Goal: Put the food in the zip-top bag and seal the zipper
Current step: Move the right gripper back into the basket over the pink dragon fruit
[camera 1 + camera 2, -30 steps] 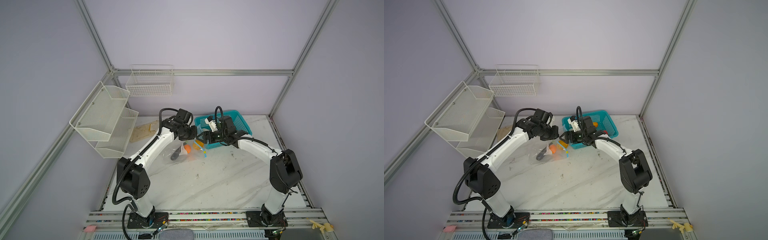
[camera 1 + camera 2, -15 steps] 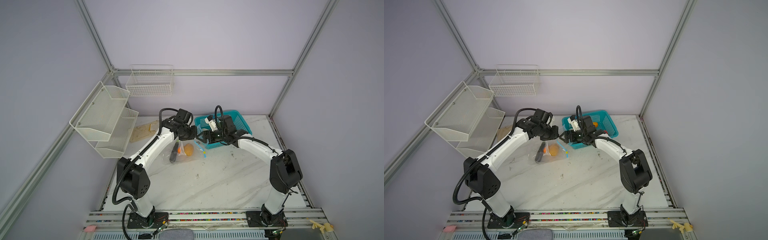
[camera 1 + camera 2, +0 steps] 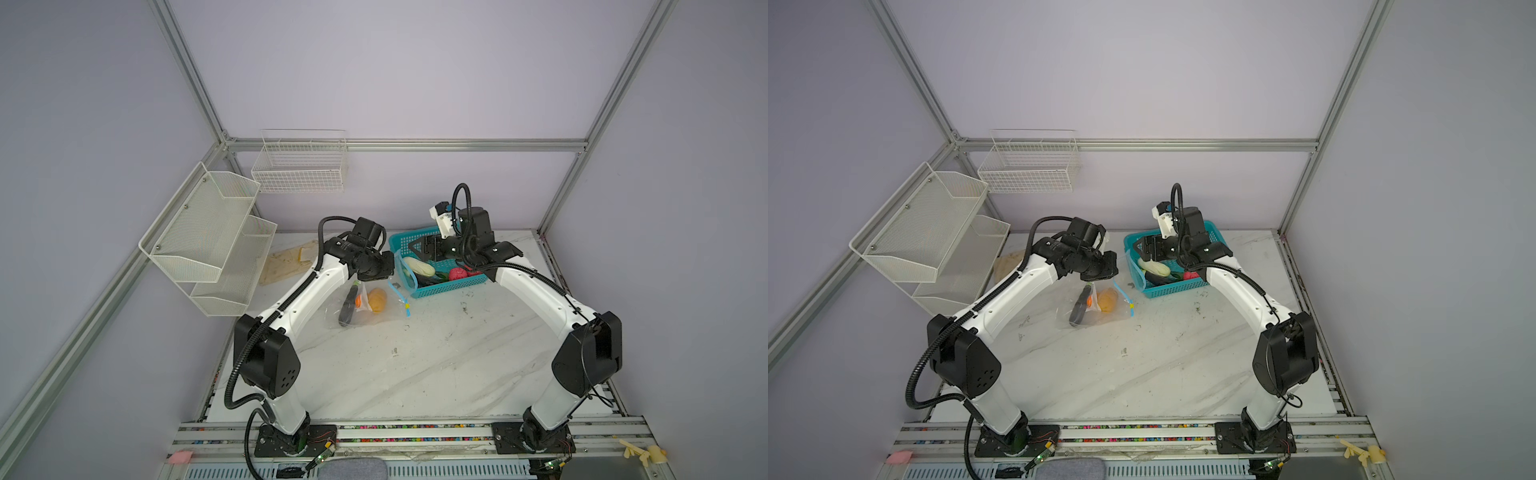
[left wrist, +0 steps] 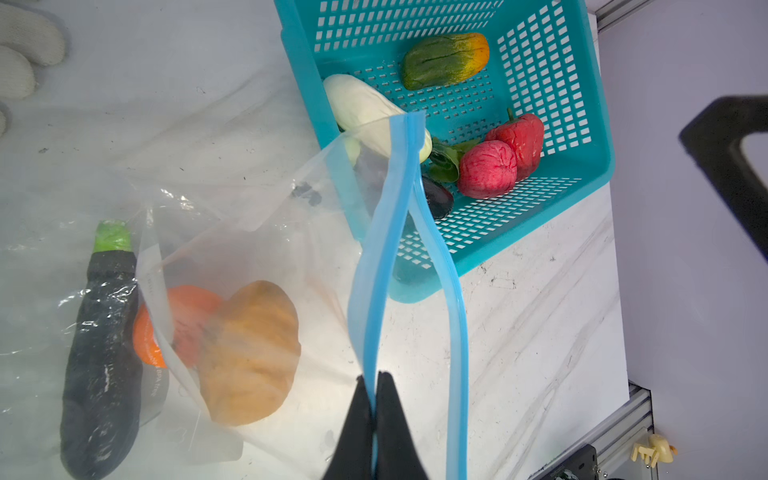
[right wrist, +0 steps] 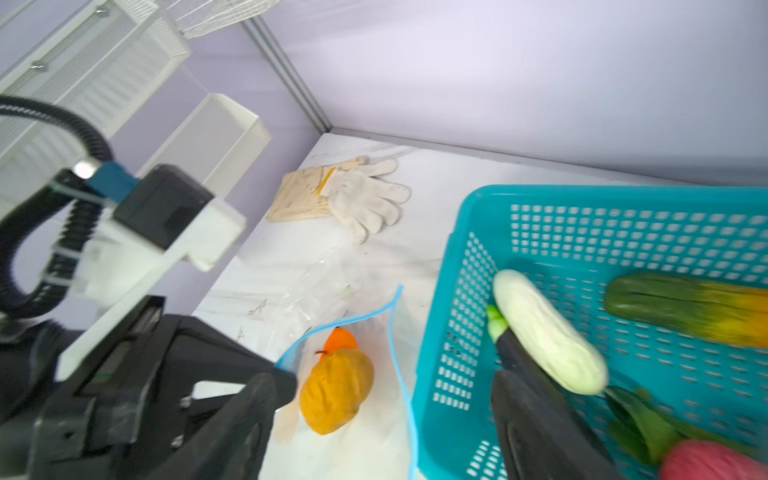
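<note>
- Zip-top bag (image 4: 257, 224) lies crumpled on the white table (image 3: 415, 365), with its mouth turned toward the teal basket (image 3: 449, 286) just beside it. One lip is raised off the table and the mouth gapes.
- My right claw (image 5: 392, 378) hangs over the basket's edge nearest the bag. It is spread wide and empty, with one finger on the basket's side and the other on the bag's side.
- My left claw (image 4: 376, 380) is pinched together on the raised lip of the zipper (image 4: 374, 270), a light blue strip. The strip's other lip (image 4: 453, 311) curves away from it, well apart.
- Inside the bag lie three pieces of food: a dark eggplant (image 4: 104, 353) with a green cap, a yellow-orange piece (image 4: 249, 353), and a smaller orange piece (image 4: 187, 307) wedged between the two.
- In the basket lie a long white piece (image 4: 365, 108), a green-and-yellow piece (image 4: 444, 60), two red-pink pieces (image 4: 488, 168) side by side, and something green and leafy (image 4: 444, 162) between the white and the red.
- The yellow slider (image 3: 407, 306) sits at the low end of the zipper, on the table.
</note>
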`<control>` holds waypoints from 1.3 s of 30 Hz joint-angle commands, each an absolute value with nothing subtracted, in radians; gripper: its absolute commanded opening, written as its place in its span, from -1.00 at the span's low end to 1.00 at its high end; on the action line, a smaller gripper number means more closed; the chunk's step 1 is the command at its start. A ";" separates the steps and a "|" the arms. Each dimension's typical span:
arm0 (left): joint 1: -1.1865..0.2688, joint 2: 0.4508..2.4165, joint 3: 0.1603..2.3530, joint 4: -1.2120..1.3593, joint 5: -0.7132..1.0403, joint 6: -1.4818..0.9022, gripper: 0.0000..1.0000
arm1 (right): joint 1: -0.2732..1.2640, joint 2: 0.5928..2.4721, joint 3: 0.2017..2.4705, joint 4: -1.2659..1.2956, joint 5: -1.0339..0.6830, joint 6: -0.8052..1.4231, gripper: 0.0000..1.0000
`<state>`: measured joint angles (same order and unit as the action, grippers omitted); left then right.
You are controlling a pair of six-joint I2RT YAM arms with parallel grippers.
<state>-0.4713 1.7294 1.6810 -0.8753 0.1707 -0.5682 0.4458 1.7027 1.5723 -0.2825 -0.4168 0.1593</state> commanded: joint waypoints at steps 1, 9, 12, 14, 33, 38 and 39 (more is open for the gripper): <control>-0.465 1.682 1.669 -0.828 0.179 -0.583 -1.00 | 0.408 1.739 1.601 -0.334 -0.319 0.123 0.66; -0.466 1.681 1.665 -0.825 0.188 -0.581 -1.00 | 0.382 1.925 1.731 -0.491 -0.069 0.132 0.54; -0.466 1.681 1.661 -0.824 0.190 -0.581 -1.00 | 0.378 1.970 1.769 -0.548 0.028 0.138 0.53; -0.466 1.681 1.663 -0.822 0.191 -0.580 -1.00 | 0.377 1.987 1.771 -0.561 0.058 0.146 0.52; -0.466 1.679 1.662 -0.819 0.204 -0.579 -1.00 | 0.373 2.135 1.794 -0.687 0.215 0.136 0.51; -0.465 1.675 1.658 -0.819 0.203 -0.579 -1.00 | 0.372 2.152 1.793 -0.692 0.222 0.138 0.51; -0.466 1.674 1.656 -0.819 0.204 -0.578 -1.00 | 0.372 2.156 1.793 -0.696 0.225 0.139 0.51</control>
